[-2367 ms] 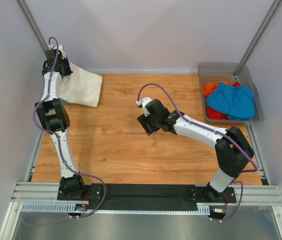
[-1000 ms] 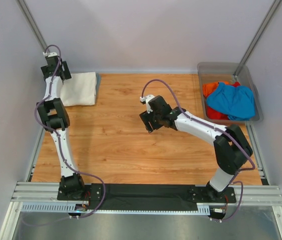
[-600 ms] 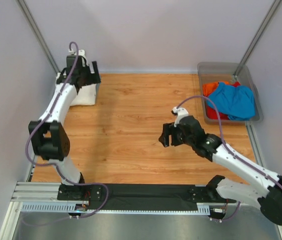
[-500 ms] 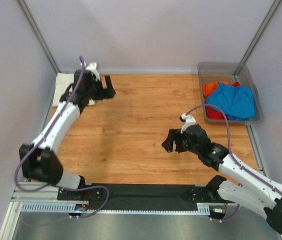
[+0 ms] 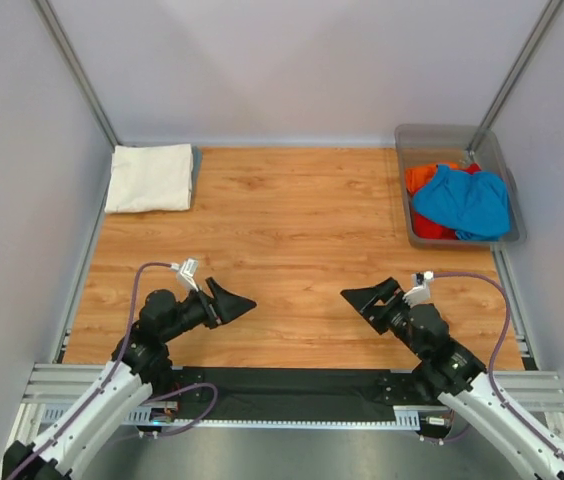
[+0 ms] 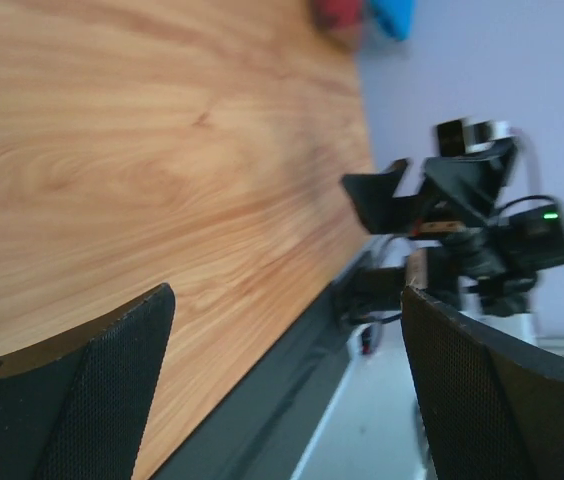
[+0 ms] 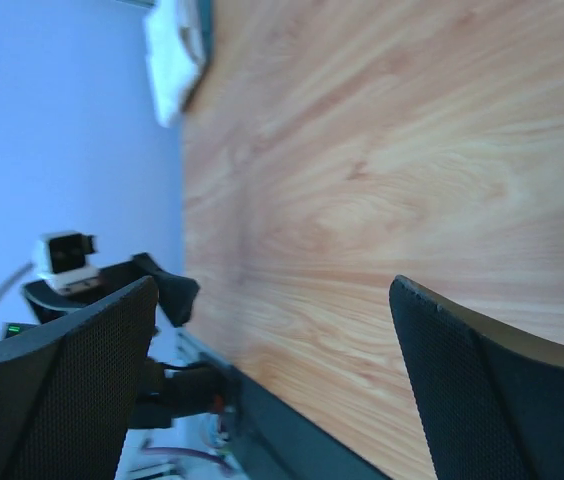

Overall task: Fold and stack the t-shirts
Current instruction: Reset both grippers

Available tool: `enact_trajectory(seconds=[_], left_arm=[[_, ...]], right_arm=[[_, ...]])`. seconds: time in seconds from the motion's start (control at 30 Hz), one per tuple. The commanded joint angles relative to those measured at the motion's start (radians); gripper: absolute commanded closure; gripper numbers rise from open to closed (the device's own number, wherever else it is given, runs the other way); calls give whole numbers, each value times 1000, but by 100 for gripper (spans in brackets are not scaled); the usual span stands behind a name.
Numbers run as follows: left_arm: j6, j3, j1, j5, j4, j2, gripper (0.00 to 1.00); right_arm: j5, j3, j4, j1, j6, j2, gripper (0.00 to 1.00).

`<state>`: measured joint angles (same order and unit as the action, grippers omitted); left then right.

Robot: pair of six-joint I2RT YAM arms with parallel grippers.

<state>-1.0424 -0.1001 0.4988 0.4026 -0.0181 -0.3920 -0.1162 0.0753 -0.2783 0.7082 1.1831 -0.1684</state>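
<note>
A cream-white t-shirt [image 5: 149, 178] lies folded flat at the table's far left corner, with a thin grey-blue edge [image 5: 195, 165] showing along its right side; it is also in the right wrist view [image 7: 174, 50]. A bright blue t-shirt [image 5: 464, 200] lies crumpled over an orange-red one [image 5: 421, 178] in the bin. My left gripper [image 5: 230, 300] [image 6: 282, 390] and right gripper [image 5: 367, 297] [image 7: 272, 380] hover low near the front edge and point at each other. Both are open and hold nothing.
The clear grey plastic bin [image 5: 446, 129] stands at the far right corner. A black base rail [image 5: 292, 385] runs along the near edge, and grey walls close off the left, back and right sides. Bare wooden tabletop [image 5: 292, 230] lies between shirt and bin.
Both arms pulled back from the table's middle and far left to the near edge. The left gripper left the cream-white t-shirt folded in the corner. The right gripper's jaws opened wider.
</note>
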Motion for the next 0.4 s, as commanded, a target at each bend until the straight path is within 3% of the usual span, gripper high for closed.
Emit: enact_trajectory(seconds=[0.0, 0.13, 0.27, 0.37], left_arm=[[-250, 189, 1, 19, 294, 191, 0], [-260, 195, 3, 35, 72, 506, 0], [-275, 200, 4, 94, 136, 456, 0], [-262, 195, 4, 99, 78, 481, 0]], right_arm=[[-47, -158, -160, 0, 194, 125, 0], [-54, -160, -269, -1, 219, 217, 0], [-27, -158, -253, -1, 202, 175, 0], [-4, -157, -245, 0, 161, 164, 0]])
